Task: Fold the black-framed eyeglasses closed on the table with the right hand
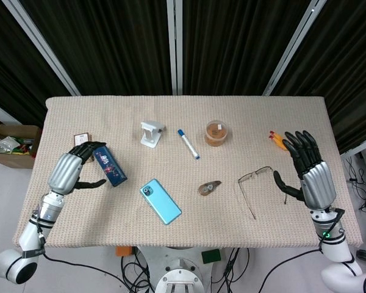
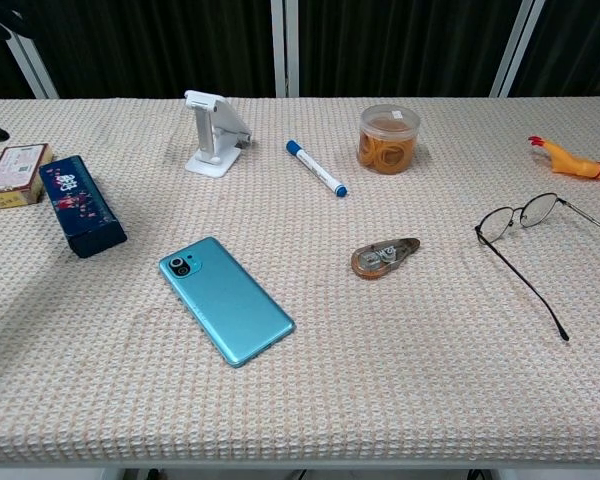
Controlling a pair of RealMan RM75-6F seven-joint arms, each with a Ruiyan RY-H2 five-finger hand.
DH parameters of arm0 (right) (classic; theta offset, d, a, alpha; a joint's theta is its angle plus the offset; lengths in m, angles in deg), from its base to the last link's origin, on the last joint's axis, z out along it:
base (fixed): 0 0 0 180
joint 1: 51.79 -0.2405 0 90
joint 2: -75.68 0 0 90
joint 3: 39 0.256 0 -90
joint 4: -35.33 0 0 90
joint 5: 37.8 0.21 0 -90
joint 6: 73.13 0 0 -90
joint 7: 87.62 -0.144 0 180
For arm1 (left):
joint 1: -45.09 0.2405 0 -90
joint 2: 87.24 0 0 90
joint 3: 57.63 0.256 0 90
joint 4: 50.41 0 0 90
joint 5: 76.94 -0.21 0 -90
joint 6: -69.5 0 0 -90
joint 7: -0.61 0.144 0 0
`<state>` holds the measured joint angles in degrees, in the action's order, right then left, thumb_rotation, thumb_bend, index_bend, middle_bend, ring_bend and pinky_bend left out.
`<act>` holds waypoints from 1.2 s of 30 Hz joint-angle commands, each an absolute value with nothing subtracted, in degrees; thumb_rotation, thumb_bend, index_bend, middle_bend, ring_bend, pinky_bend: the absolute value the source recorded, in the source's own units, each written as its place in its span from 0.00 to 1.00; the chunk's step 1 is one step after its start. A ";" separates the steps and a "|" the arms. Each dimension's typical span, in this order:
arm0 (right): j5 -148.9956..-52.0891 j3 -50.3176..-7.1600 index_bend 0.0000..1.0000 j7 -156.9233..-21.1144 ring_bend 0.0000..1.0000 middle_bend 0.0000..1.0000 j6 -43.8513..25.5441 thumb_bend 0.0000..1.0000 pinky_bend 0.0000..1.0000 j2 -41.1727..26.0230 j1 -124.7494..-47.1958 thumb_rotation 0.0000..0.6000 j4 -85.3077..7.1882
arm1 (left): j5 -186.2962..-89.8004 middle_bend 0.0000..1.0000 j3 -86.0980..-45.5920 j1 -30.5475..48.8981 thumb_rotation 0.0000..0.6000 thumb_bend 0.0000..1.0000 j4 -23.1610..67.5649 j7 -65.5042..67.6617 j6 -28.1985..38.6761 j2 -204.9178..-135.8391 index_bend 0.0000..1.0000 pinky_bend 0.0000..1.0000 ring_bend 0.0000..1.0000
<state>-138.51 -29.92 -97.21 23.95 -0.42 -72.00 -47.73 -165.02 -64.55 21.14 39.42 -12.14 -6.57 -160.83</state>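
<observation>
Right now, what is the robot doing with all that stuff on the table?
Nothing is being held yet. The robot's right hand hovers open beside the black-framed eyeglasses, which lie on the table with their arms unfolded. Its job is to fold them shut, and that has not started. The left hand sits at the other end, next to a dark blue box, fingers curled but gripping nothing. A blue phone, a marker and a small jar lie untouched.
</observation>
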 commanded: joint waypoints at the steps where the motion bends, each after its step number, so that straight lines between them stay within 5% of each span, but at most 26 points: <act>1: -135.69 -33.70 0.00 -87.56 0.06 0.16 16.39 0.44 0.02 4.72 -70.57 1.00 -52.41 | -165.06 0.21 -64.35 21.27 0.99 0.05 39.44 -11.99 -6.65 -160.75 0.17 0.27 0.20; 2: -134.68 -34.06 0.00 -84.80 0.13 0.21 15.36 0.44 0.08 5.38 -70.05 1.00 -53.43 | -165.06 0.21 -64.22 21.36 0.99 0.05 39.39 -11.94 -6.70 -160.74 0.17 0.27 0.20; 6: -130.96 -35.88 0.00 -79.73 0.70 0.78 10.86 0.56 0.69 7.60 -68.79 1.00 -57.84 | -164.90 0.21 -63.82 21.59 0.99 0.05 38.91 -12.09 -6.62 -160.79 0.17 0.27 0.20; 8: -128.11 -37.04 0.00 -76.76 0.79 0.88 6.95 0.62 0.77 9.45 -68.61 1.00 -60.42 | -164.91 0.21 -63.62 21.71 0.99 0.05 38.65 -12.20 -6.62 -160.81 0.17 0.27 0.20; 16: -119.91 -38.74 0.00 -71.10 0.82 0.90 -4.19 0.78 0.78 9.60 -70.12 1.00 -62.60 | -165.23 0.21 -63.03 21.77 0.99 0.05 38.50 -11.72 -6.39 -160.61 0.17 0.27 0.20; 36: -107.57 -37.23 0.00 -63.61 0.82 0.90 -16.38 0.78 0.78 2.05 -75.79 1.00 -58.99 | -165.77 0.21 -62.17 22.49 0.99 0.05 38.17 -12.06 -6.96 -160.08 0.17 0.27 0.20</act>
<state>-107.99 -37.41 -63.39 -15.78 2.44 -75.33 -59.46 -165.76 -62.17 22.48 38.16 -12.07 -6.96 -160.08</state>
